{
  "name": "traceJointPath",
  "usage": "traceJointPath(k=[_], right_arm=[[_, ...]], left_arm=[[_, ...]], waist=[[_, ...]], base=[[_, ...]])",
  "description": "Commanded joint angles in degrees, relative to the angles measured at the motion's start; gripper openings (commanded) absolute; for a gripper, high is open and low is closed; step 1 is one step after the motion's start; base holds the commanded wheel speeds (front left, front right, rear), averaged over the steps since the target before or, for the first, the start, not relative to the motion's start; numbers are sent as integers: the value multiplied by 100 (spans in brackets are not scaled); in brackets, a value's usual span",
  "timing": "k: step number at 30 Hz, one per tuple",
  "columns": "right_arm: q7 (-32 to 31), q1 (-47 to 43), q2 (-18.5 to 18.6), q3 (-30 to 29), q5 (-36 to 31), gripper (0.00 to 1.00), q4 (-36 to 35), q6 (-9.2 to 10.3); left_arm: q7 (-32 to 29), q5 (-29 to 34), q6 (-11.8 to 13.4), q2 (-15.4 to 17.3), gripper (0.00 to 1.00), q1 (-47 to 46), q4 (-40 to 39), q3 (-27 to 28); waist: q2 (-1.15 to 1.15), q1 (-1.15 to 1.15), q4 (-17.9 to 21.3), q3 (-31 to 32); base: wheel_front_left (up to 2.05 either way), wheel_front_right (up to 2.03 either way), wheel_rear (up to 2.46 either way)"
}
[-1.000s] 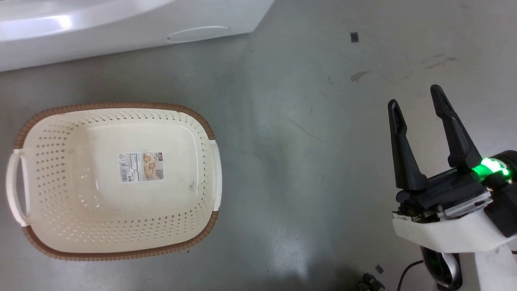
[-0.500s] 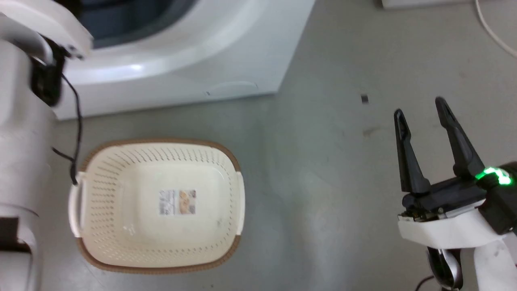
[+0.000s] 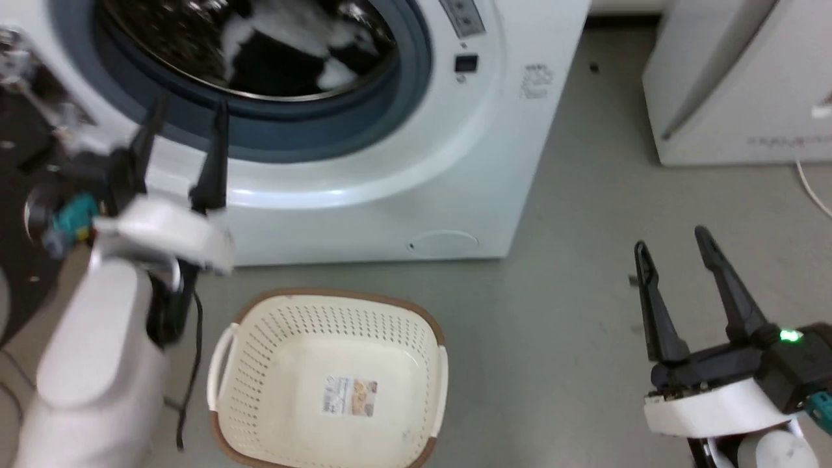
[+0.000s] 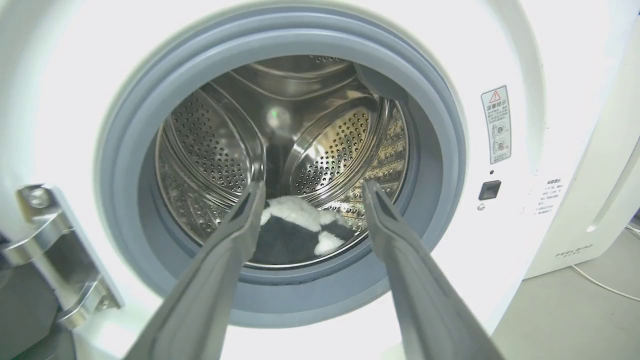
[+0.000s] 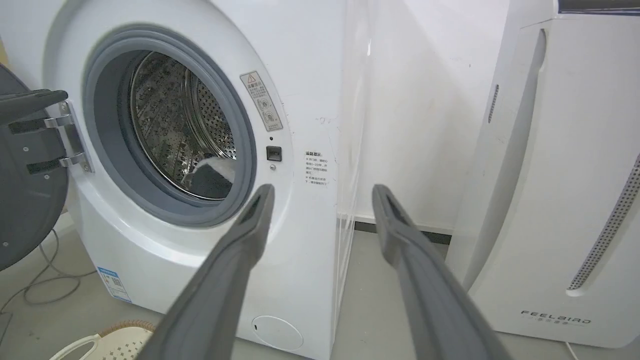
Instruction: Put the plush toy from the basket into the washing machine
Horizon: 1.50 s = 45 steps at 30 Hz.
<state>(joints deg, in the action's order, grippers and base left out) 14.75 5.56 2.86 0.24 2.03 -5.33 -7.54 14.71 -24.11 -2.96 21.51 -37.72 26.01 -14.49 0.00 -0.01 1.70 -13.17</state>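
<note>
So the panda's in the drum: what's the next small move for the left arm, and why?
Probably draw the left gripper back from the washing machine: the plush toy lies in its drum, the basket holds nothing, and the gripper is open, gripping nothing.

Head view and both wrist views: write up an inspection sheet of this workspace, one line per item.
Surface: grey floor, lightly scuffed.
Job's things: plush toy lies inside the washing machine; basket on the floor before it, holding just its label.
Clutter: nothing seen.
Grippers: left gripper open, empty, pointing into the machine; right gripper open, empty, over the floor.
Cables: black cable hangs beside the basket; white cord on the floor at right.
Surroundings: machine's door open; white FEELBIRD appliance beside the machine.
</note>
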Motion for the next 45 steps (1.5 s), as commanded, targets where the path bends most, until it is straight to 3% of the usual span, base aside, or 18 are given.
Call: traceJointPath(k=[1,8,15,24,35,36,45], right_arm=[[25,-118,1,-11,-2,100,35,5],[25,-455,1,11,53,100,123,5],[25,-735,1,41,94,100,226,5],[25,-912,1,66,172,100,325,5],[25,-929,1,58,189,100,366,5],[-2,-865,0,56,158,0,344,0],[-63,-851,0,52,143,0,350,0]], left_arm=[[28,21,69,-38,100,287,-146,61],[29,122,429,-311,100,2032,-1259,345],[29,396,598,-608,100,3121,-1926,398],[29,684,728,-947,100,3920,-2209,501],[29,947,689,-1143,100,4090,-2228,571],[-2,919,684,-1143,0,4028,-2198,565],[-64,988,669,-1178,0,4016,-2210,596]], waist=[[0,1,-216,302],[0,1,-299,639],[0,1,-323,870],[0,1,-288,1079],[0,1,-289,1093],[0,1,-289,1095],[0,1,-283,1102]], base=[[0,0,0],[0,0,0],[0,0,0],[0,0,0],[0,0,0],[0,0,0],[0,0,0]])
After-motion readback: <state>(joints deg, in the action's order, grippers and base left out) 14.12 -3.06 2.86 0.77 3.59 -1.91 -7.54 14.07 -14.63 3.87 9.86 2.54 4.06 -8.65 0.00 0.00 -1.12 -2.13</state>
